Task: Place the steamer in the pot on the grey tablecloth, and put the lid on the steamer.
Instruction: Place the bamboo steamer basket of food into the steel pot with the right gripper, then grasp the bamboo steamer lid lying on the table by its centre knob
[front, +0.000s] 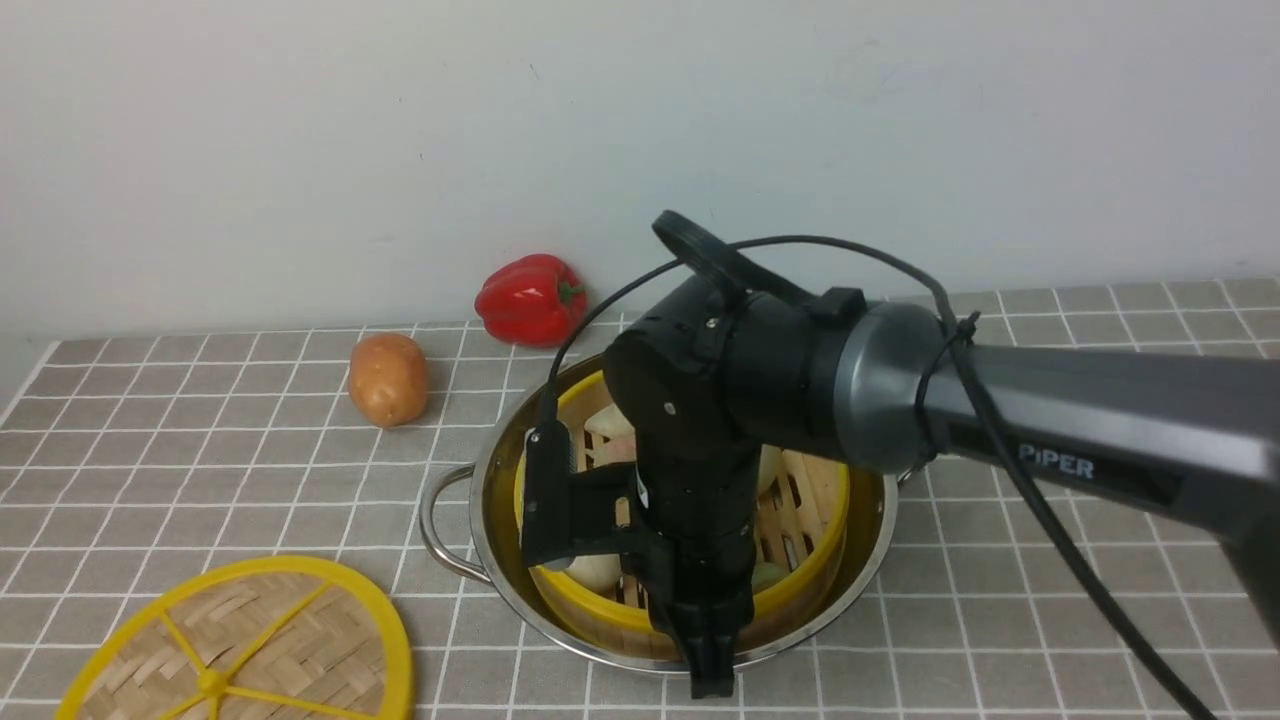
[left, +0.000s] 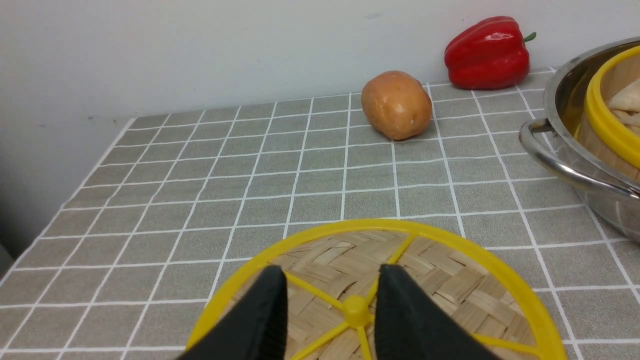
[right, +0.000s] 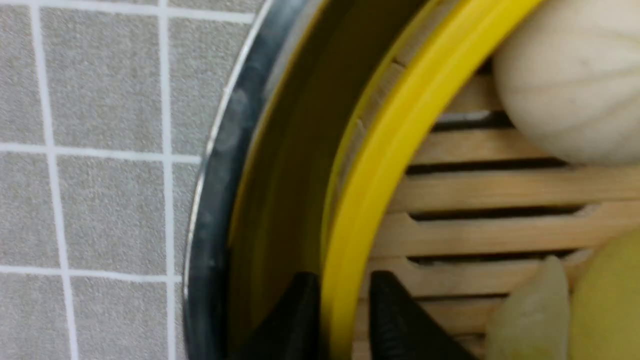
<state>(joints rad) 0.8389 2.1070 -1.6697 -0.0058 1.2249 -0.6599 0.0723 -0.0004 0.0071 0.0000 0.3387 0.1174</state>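
At the near rim of the steamer, right jaws straddle the yellow edge, one finger inside, one outside in the gap to the pot wall. Clamped or just loose around it, cannot tell. Steamer sits inside the pot, pale buns on its slats. Pot stands on the grey tablecloth, mid-counter. Near left, left jaws apart over the lid, centre knob showing between them, not gripped. Lid lies flat on the cloth, left of the pot, apart from it. Far left: potato, red pepper.
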